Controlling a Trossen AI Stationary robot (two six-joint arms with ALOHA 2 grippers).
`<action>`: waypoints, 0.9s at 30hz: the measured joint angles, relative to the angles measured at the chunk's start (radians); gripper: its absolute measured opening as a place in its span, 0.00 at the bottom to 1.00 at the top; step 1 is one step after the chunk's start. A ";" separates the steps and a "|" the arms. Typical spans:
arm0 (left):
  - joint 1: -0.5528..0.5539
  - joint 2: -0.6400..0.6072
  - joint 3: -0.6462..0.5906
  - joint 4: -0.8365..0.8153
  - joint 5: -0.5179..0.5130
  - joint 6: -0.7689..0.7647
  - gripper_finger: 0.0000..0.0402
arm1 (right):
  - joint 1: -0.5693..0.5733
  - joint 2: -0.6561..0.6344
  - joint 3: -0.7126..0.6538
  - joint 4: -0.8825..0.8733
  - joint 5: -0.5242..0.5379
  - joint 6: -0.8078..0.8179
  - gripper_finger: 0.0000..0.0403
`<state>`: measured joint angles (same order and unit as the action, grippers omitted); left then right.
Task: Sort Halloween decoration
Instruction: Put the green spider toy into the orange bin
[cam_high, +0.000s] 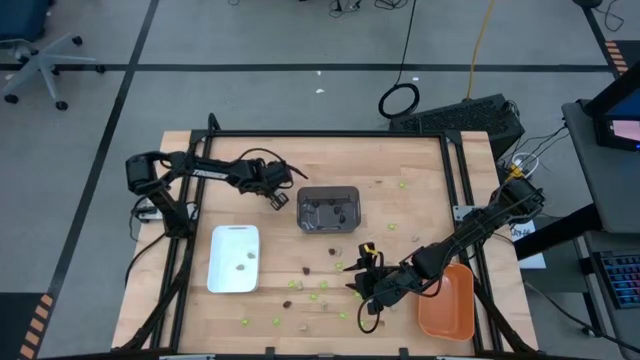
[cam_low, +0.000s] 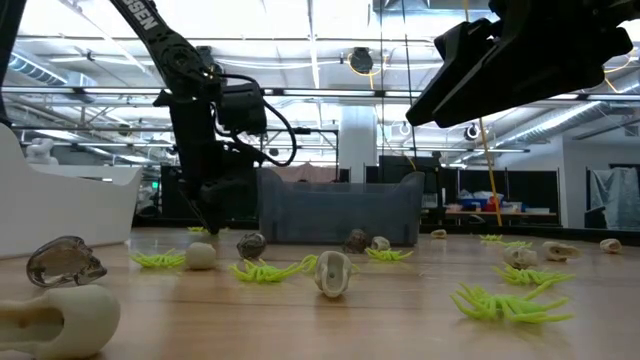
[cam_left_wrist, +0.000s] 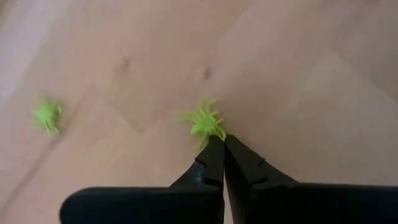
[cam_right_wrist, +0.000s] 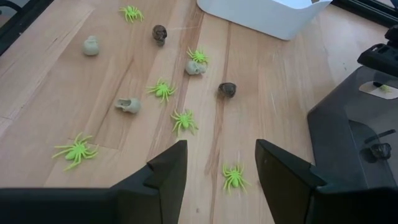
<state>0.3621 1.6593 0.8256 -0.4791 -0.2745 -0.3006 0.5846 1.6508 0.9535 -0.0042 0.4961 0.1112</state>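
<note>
Lime-green spiders, pale tan skulls and dark skulls lie scattered on the wooden table (cam_high: 400, 160), most of them between the white tray (cam_high: 234, 258) and the orange tray (cam_high: 447, 300). My left gripper (cam_high: 280, 198) hangs just left of the dark grey tray (cam_high: 328, 210), shut, with a green spider (cam_left_wrist: 205, 123) at its fingertips (cam_left_wrist: 214, 149). My right gripper (cam_right_wrist: 221, 165) is open above the scattered pieces at the near side (cam_high: 360, 272). One green spider (cam_right_wrist: 234, 177) lies on the table below the gap between its fingers, untouched. My left gripper (cam_left_wrist: 222, 142) pinches the green spider by its near side (cam_left_wrist: 211, 134), only at the very ends of the two shut fingers. The spider sticks out beyond the tips. It looks lifted clear of the table, which shows blurred behind it.
The dark grey tray (cam_right_wrist: 354, 143) holds a few dark pieces (cam_right_wrist: 379, 149). The white tray holds two or three small pieces (cam_high: 243, 262). More green spiders lie near the table's far right (cam_high: 403, 183). Black frame rails run along the table's edges (cam_high: 455, 200).
</note>
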 joint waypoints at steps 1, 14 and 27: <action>-0.003 -0.013 -0.002 -0.017 0.013 0.000 0.00 | 0.000 0.000 0.000 -0.001 0.000 0.000 0.43; -0.158 -0.354 -0.001 -0.073 0.284 0.022 0.00 | 0.000 0.000 0.000 -0.001 -0.001 0.042 0.43; -0.469 -0.483 -0.018 0.137 0.264 0.080 0.00 | 0.000 0.000 0.000 0.043 0.000 0.059 0.43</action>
<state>-0.1073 1.1759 0.8075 -0.3416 -0.0108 -0.2209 0.5843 1.6505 0.9539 0.0391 0.4957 0.1701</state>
